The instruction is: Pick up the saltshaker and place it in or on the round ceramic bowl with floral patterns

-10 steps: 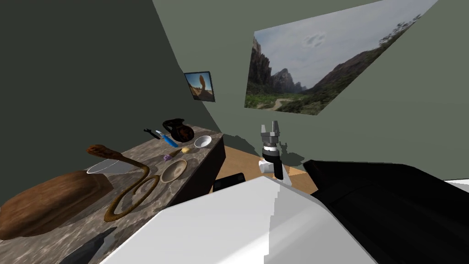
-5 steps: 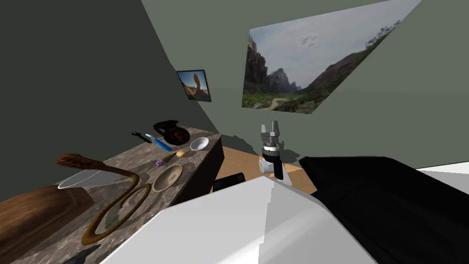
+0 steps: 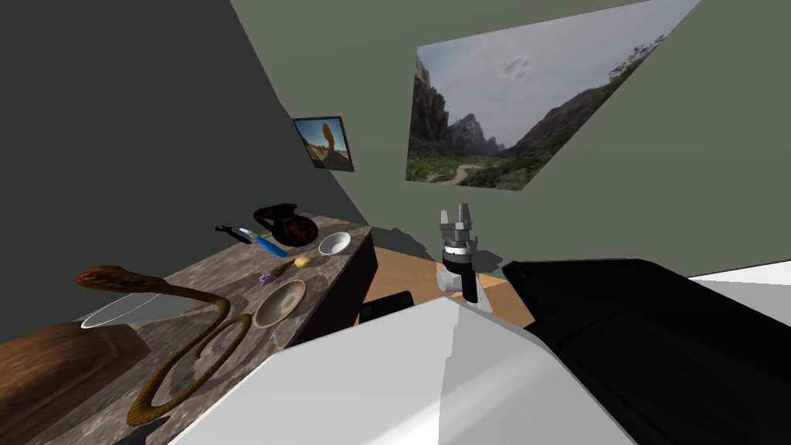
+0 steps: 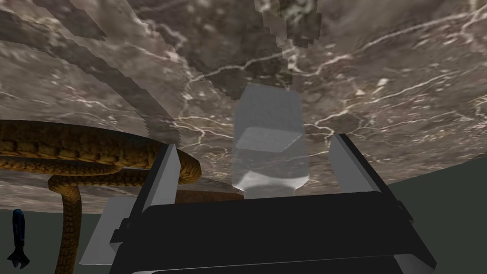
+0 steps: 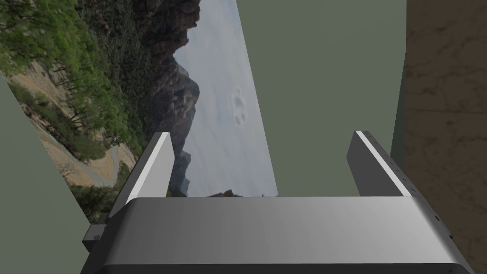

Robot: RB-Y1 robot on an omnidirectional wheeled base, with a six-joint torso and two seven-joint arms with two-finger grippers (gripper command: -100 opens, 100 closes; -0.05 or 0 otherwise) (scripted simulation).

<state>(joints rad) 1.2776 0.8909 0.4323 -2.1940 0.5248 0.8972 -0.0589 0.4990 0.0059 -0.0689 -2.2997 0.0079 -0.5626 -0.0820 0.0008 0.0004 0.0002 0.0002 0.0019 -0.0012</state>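
Left gripper (image 4: 253, 142): spread wide with nothing gripped. Its fingers (image 4: 164, 166) sit on either side of the saltshaker (image 4: 268, 142), with a gap on both sides.
Saltshaker spot: just the one, a clear glassy block on the marbled counter (image 4: 380, 71), right between those left fingers.
Shaker axis: the long side runs the same way as the fingers, one end by the gripper's dark body and the other pointing away from it. Standing or lying, honestly can't tell.
Snake (image 4: 71, 147): one brown scaly coil, just beside one left finger and apart from the shaker.
Right gripper (image 3: 455, 212): also wide open and empty, held up past the counter's end over the wood floor (image 3: 402, 270).
Bowls: three by my count.
- beige round dish (image 3: 280, 301), next to the snake's coil
- small white bowl (image 3: 334, 244), at the counter's far end
- clear glass bowl (image 3: 123, 310), nearer me by the snake's head
Flower pattern: can't tell which bowl has it.
Other bits: one dark jug (image 3: 286, 224), one blue-handled tool (image 3: 263, 243), one black tool (image 3: 228, 232), one purple scrap (image 3: 266, 278), one yellowish lump (image 3: 301, 262).
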